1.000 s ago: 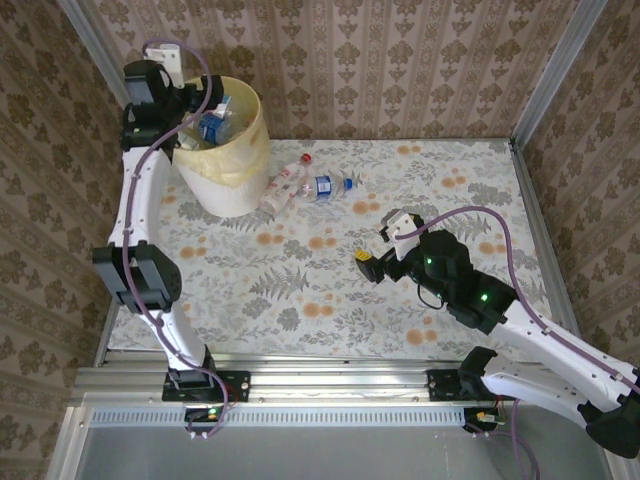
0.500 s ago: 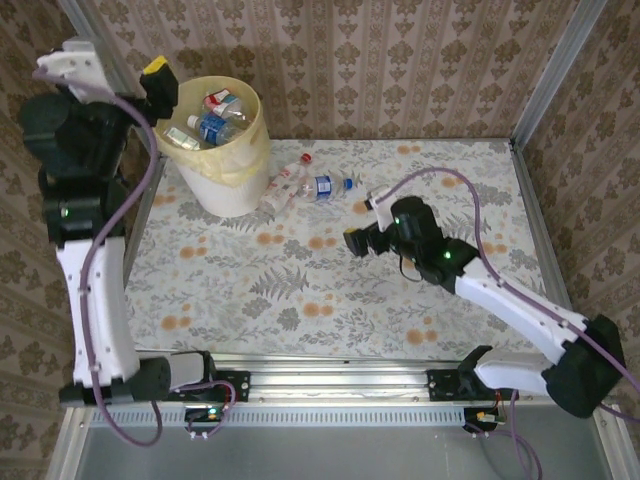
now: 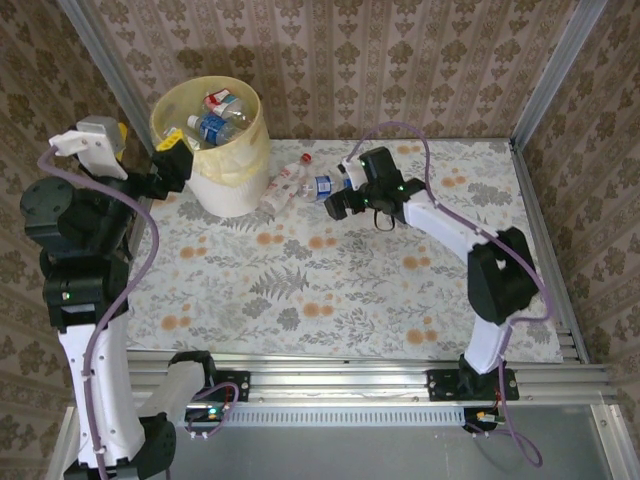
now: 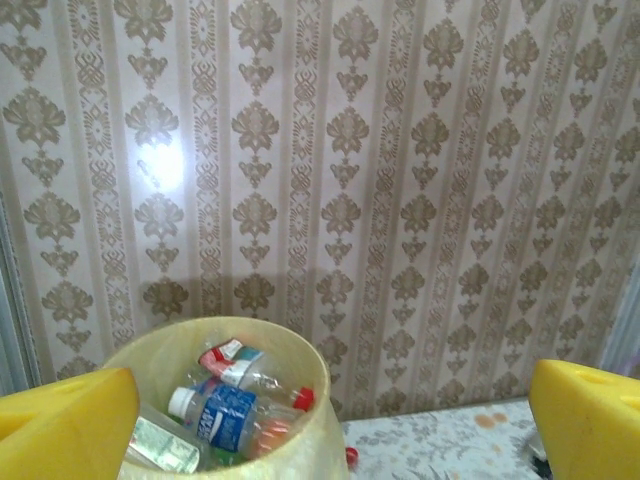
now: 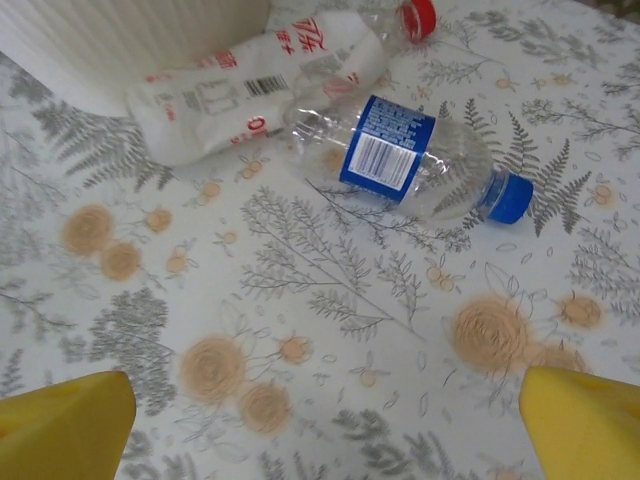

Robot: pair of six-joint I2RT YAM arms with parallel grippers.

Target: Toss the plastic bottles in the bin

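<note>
From above, one bin (image 3: 250, 140), a white bucket lined with pale yellow plastic, stood at the far left corner of the flowered bench (image 3: 330, 290), with several bottles inside it (image 3: 212, 126). Two more lay on the bench just right of the bin, touching each other: a red-and-white-labelled bottle (image 3: 284, 186) and a blue-labelled bottle (image 3: 321, 186). The left tool (image 3: 145, 140) hung beside the bin's left rim, its jaws wide and holding nothing. The right tool (image 3: 338, 196) sat low over the blue-labelled bottle's cap end, equally wide and empty. From the left wrist, both yellow tips framed the bin against the patterned wall (image 4: 400, 200), and at least four bottles showed inside, one blue-labelled with a white cap, one red-capped. From the right wrist, the two bench bottles lay ahead of the spread tips. The blue label carried a barcode and a blue cap ended that bottle. The other had a red cap, a barcode and red characters too small to read.
</note>
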